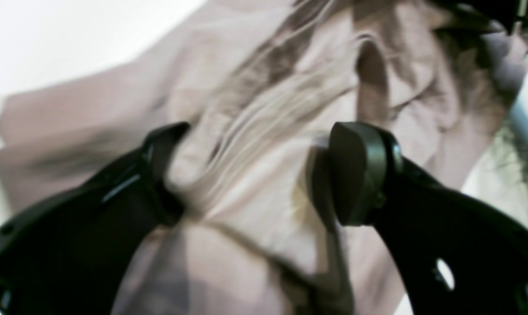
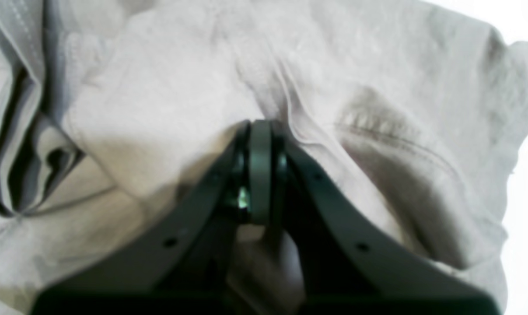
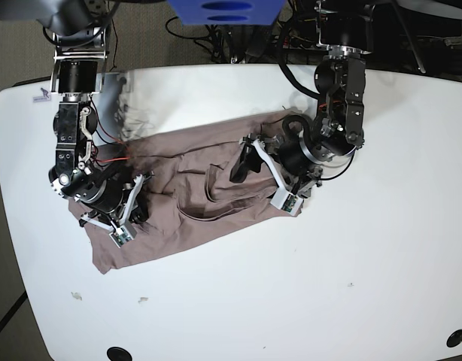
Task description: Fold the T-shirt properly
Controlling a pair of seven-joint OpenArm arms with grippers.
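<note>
looking down, i see the t-shirt rumpled across the white table. my left gripper straddles a fabric ridge, spread wide. my right gripper is pressed together, pinching cloth.

The T-shirt is a plain dusty mauve-brown with no print (it reads paler, almost greyish-pink, in the wrist views). It lies on a white table. Both arms are black, and a bright blue object sits at the far edge.
</note>
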